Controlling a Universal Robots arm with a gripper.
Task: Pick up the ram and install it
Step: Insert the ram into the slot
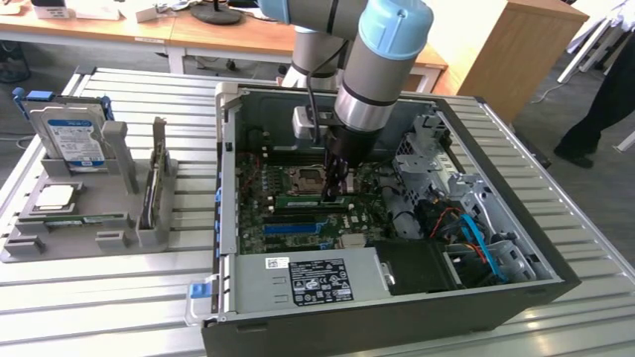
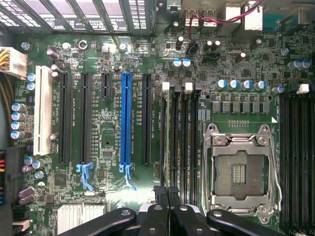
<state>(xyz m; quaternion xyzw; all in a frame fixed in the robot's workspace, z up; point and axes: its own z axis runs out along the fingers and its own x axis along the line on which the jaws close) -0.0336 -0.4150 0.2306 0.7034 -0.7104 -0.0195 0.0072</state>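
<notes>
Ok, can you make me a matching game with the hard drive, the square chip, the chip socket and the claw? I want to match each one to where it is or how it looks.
Things:
1. hard drive
2. square chip
3. chip socket
4. claw

Places and states:
A. empty, with a metal frame round it
B. down inside the computer case, over the green board
C. standing upright in the grey tray
D. lying flat on the grey tray

Right pairs: 1-C, 2-D, 3-A, 4-B.

Robotics lab: open computer case [image 1: 397,327] on slatted metal bench [image 1: 100,297]
</notes>
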